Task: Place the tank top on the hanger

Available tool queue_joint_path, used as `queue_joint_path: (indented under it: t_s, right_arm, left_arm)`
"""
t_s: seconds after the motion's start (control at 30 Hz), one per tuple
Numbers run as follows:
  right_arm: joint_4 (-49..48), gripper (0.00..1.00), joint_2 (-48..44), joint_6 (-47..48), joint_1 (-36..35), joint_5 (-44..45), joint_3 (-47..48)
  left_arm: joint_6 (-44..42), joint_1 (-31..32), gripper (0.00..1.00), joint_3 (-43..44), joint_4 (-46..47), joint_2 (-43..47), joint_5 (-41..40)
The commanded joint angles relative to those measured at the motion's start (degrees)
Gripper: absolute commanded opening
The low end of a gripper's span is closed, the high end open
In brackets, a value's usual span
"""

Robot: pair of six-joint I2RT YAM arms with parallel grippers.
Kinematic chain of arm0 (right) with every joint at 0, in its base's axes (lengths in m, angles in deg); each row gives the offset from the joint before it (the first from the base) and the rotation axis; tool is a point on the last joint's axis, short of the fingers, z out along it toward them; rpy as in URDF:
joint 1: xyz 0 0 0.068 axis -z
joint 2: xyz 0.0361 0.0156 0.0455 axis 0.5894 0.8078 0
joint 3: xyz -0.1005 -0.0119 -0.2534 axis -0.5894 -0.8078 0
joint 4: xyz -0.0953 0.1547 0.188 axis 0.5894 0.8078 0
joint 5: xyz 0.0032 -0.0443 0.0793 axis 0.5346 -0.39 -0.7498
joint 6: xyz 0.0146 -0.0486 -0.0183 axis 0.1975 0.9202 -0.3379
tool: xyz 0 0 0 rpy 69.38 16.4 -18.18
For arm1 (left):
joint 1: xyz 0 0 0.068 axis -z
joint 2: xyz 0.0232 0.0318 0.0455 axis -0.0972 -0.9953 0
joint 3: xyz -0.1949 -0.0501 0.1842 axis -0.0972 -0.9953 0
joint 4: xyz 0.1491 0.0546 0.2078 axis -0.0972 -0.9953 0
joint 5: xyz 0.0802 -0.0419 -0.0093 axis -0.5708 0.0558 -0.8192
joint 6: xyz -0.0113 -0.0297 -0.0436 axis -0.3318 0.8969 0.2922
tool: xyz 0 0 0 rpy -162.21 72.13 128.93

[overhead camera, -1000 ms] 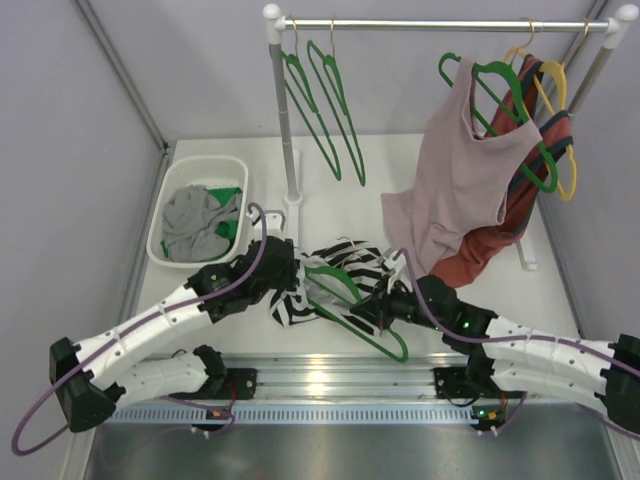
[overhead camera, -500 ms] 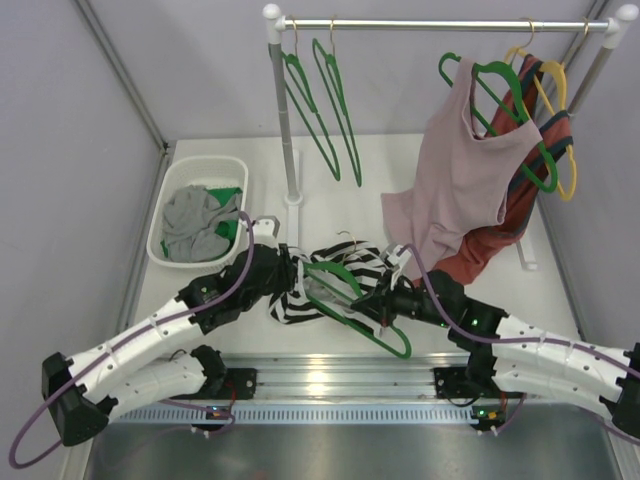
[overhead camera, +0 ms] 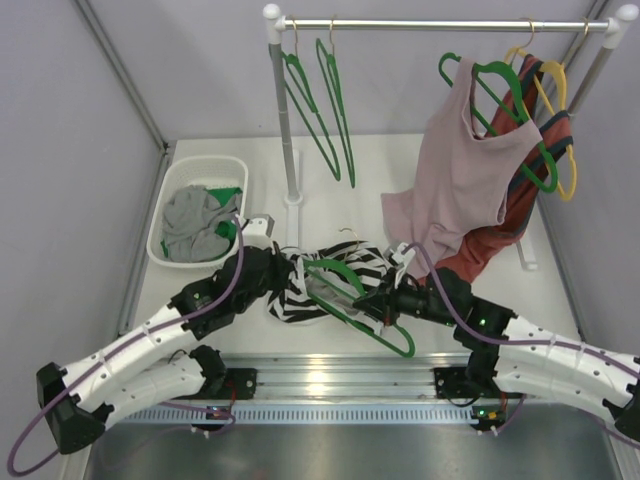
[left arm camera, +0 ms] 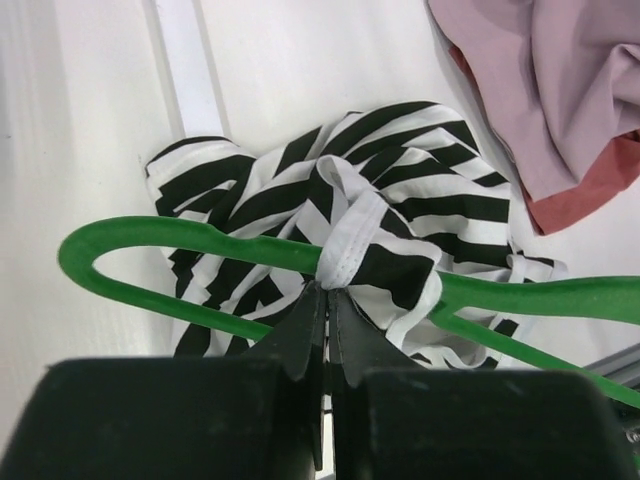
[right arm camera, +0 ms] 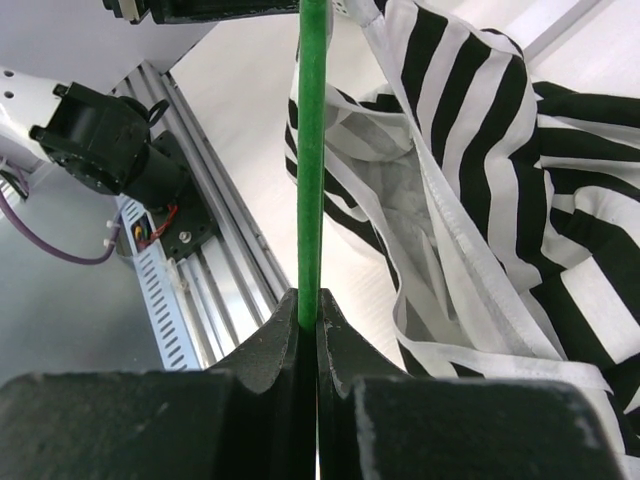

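The black-and-white striped tank top (overhead camera: 355,265) lies bunched on the table in the middle, draped over one arm of the green hanger (overhead camera: 385,340). My left gripper (overhead camera: 290,272) is shut on a white strap of the tank top (left arm camera: 345,245), which loops over the hanger's green bar (left arm camera: 150,235). My right gripper (overhead camera: 372,305) is shut on the hanger's thin green bar (right arm camera: 310,150). The striped fabric (right arm camera: 480,180) hangs to the right of that bar in the right wrist view.
A clothes rail (overhead camera: 440,24) at the back holds spare green hangers (overhead camera: 325,90), a dusty-pink top (overhead camera: 460,170), a rust garment and a yellow hanger (overhead camera: 560,130). A white basket (overhead camera: 180,175) with a grey garment (overhead camera: 192,220) stands at the left. The rail's post (overhead camera: 285,120) stands behind the tank top.
My left gripper has closed on the strap, barely moving. My right gripper has shifted a little with the hanger.
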Motion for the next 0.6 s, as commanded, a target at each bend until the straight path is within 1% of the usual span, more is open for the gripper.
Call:
queue_joint_path:
  t_s: [0.0, 0.2, 0.27, 0.3, 0.33, 0.4, 0.43, 0.53, 0.57]
  right_arm:
    - [-1.91, 0.00, -1.57, 1.46, -0.95, 0.03, 3.47]
    - [0.20, 0.00, -2.45, 2.25, -0.95, 1.61, 3.47]
    - [0.90, 0.00, -2.71, 2.52, -0.95, 1.79, 3.47]
    - [0.82, 0.00, -2.54, 2.69, -0.87, 1.70, 3.56]
    - [0.64, 0.00, -2.45, 2.70, -0.95, 1.61, 3.64]
    - [0.46, 0.00, -1.83, 3.13, -0.87, 1.44, 4.17]
    - [0.38, 0.00, -1.05, 3.13, -0.95, 1.35, 4.35]
    - [-0.41, 0.00, -0.08, 3.40, -0.95, 1.44, 4.79]
    - [-0.76, 0.00, 0.10, 3.57, -0.95, 1.61, 4.79]
  left_arm:
    - [0.24, -0.34, 0.00, 1.41, -0.60, 0.73, -5.34]
    - [1.47, -0.34, 0.00, 3.70, -5.80, 3.54, -11.76]
    - [0.59, -0.34, 0.00, 4.58, -6.95, 3.63, -11.33]
    - [-0.28, -0.43, 0.00, 4.75, -6.42, 3.28, -8.54]
    - [-1.68, -0.34, 0.05, 5.28, -6.07, 2.93, -6.86]
    - [-1.35, -0.43, 0.14, 6.25, -7.03, 1.61, -5.88]
    - [-1.52, -0.34, 0.22, 6.95, -7.12, 1.52, -5.44]
    - [-2.48, -0.34, 0.30, 8.27, -7.47, 2.83, -4.48]
    - [-2.84, -0.34, 0.35, 8.71, -7.39, 3.45, -3.95]
